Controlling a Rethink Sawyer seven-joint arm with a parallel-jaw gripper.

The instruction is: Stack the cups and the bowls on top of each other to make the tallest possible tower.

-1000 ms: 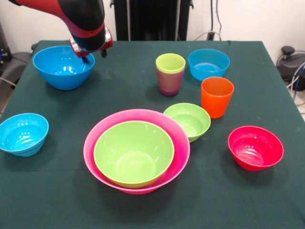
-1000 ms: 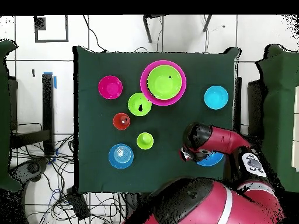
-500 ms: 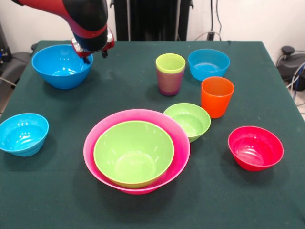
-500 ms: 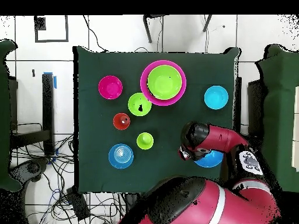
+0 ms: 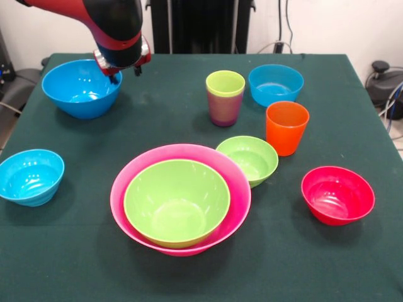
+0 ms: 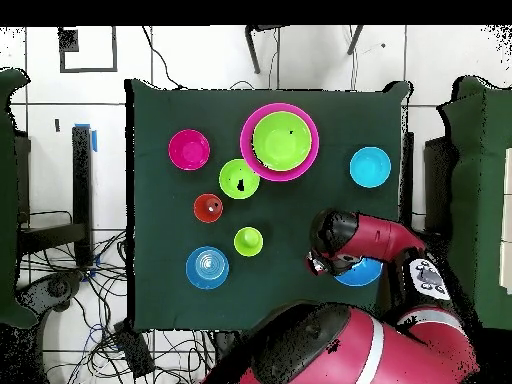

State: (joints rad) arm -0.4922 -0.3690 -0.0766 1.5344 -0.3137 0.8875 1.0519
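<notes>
Sawyer arm [image 5: 110, 25]: glossy red shell with black rounded joint housings, silver ring above dark gripper [image 5: 124, 71] tips.

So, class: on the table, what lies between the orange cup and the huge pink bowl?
In the front view, the small green bowl sits between the orange cup and the huge pink bowl, close against both.

Centre frame, the large green bowl [image 5: 176, 201] sits nested upright in the huge pink bowl [image 5: 129, 179]. A small green bowl [image 5: 249, 158] touches its right rim. Behind stand the orange cup [image 5: 286, 128] and the lime cup [image 5: 225, 97]. Large blue bowl [image 5: 79, 88] upper left; light-blue bowls [image 5: 30, 177] [image 5: 275, 83] left and upper right; red bowl [image 5: 337, 195] lower right.
</notes>
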